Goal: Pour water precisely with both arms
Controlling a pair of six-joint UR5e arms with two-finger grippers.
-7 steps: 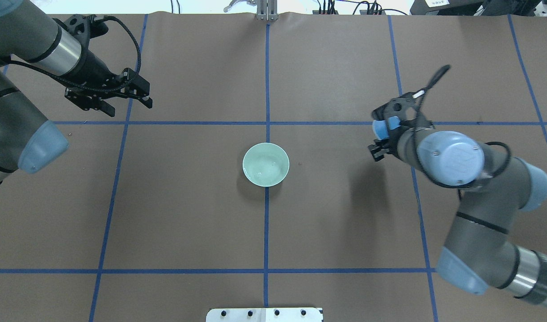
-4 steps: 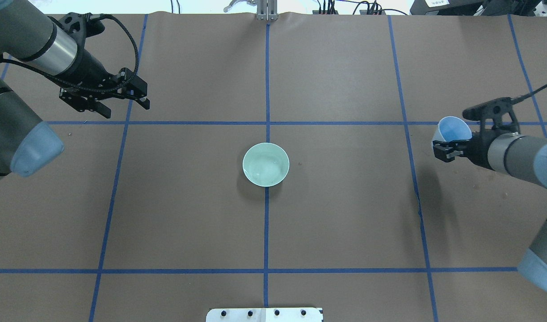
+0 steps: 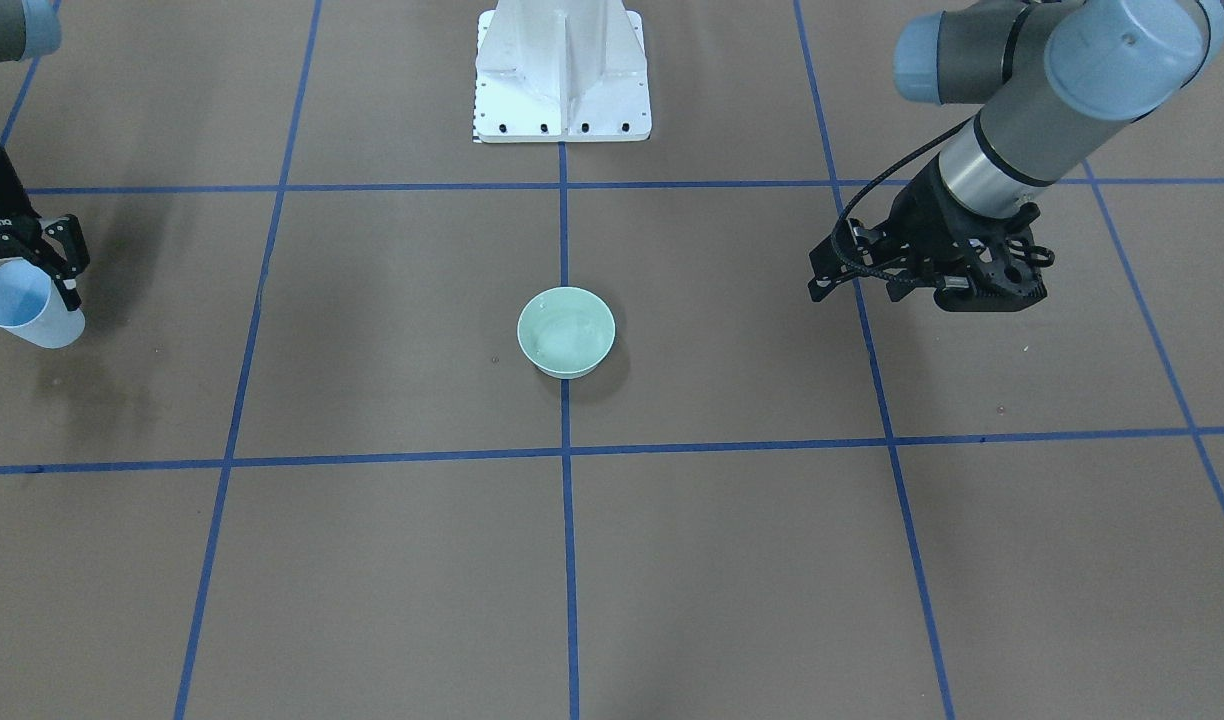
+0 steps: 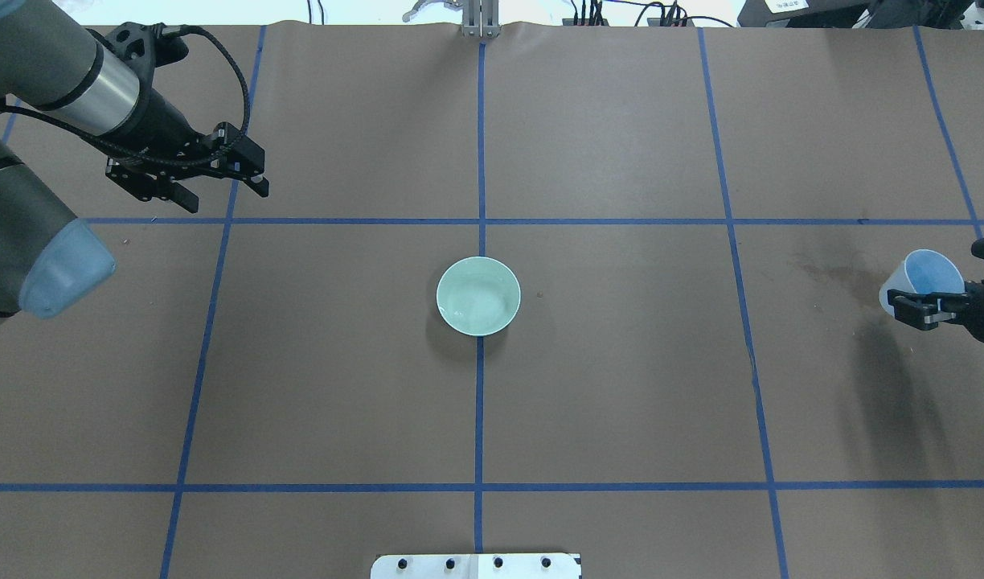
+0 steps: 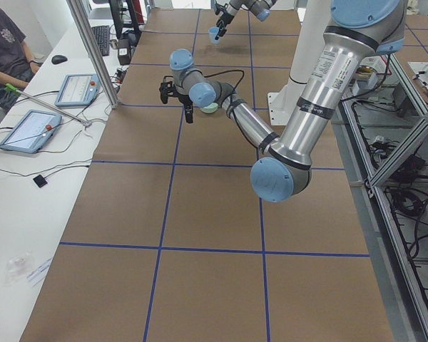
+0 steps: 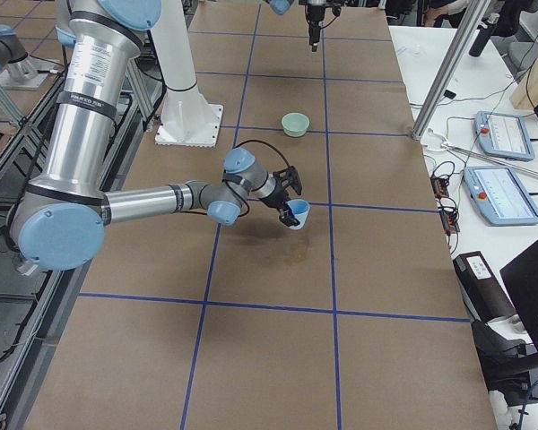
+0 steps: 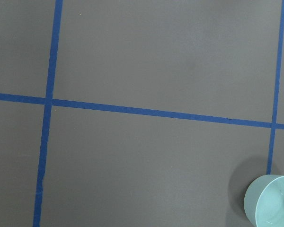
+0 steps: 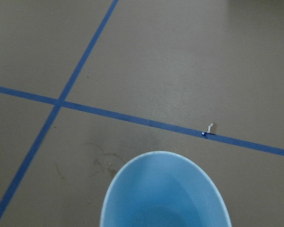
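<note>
No water is showing inside the bowl (image 4: 440, 294), which is sitting on the centre tape line of the table (image 4: 621, 386), well apart from both grippers. The right gripper (image 3: 27, 288) is pinching a tilted blue cup (image 4: 924, 275) off at the table's right end. The overhead view is cutting off most of that arm, while the right side view is showing it reaching out low. The right wrist view is looking into the cup's mouth, but I cannot tell whether any water is lying there. That view is also catching a white scrap (image 8: 209, 127) on the tape and faint stains (image 8: 102, 163). The front view is showing a larger dark stain (image 3: 72, 385) below the cup. The left gripper (image 4: 225, 195) is hanging with its fingers spread, holding nothing. Its wrist view is showing only tape lines and the bowl in a corner.
</note>
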